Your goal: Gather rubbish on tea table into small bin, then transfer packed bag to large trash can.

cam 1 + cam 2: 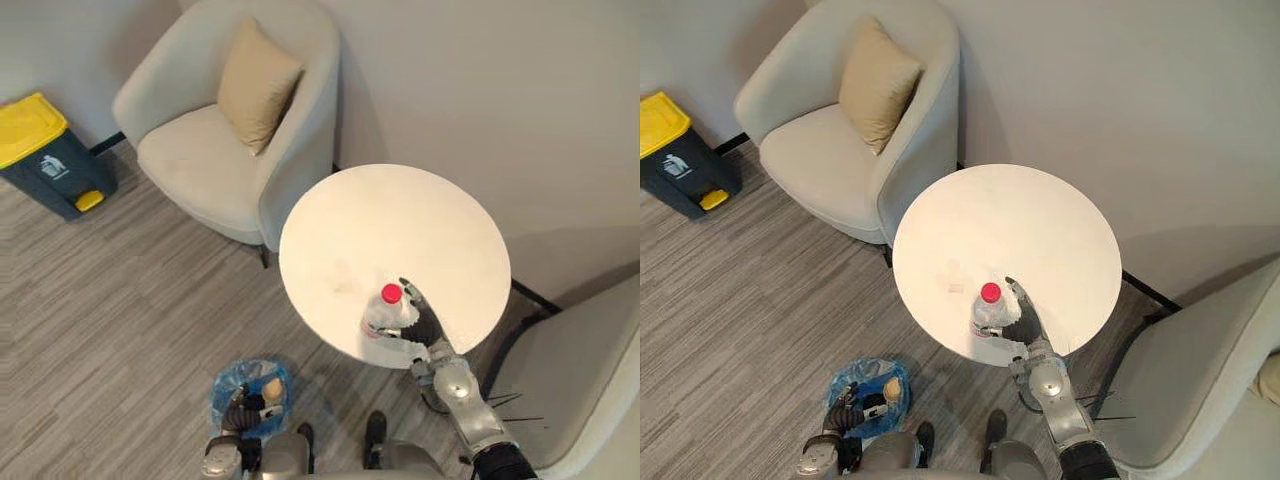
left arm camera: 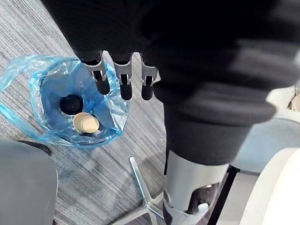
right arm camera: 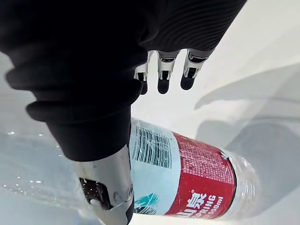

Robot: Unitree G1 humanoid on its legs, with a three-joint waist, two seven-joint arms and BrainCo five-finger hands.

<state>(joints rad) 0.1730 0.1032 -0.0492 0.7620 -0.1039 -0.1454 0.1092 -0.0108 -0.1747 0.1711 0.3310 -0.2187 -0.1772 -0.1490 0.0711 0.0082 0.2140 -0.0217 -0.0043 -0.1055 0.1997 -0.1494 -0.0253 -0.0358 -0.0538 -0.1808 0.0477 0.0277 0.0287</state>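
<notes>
R robot hand [image 1: 425, 325] reaches over table [image 1: 400, 220] edge: released, fingers straight, thumb beside bottle [image 1: 386, 316]. L robot hand [image 2: 123, 79] hangs released. Its wrist view shows cup [image 2: 86, 123] in bin [image 2: 40, 108].

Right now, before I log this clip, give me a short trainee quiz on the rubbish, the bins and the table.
1. True or false: the bottle stands upright on the tea table.
2. The small bin on the floor is lined in: A black, B blue, C white.
3. Fill in: the large trash can has a ___ lid.
Key: 1 true; 2 B; 3 yellow.
</notes>
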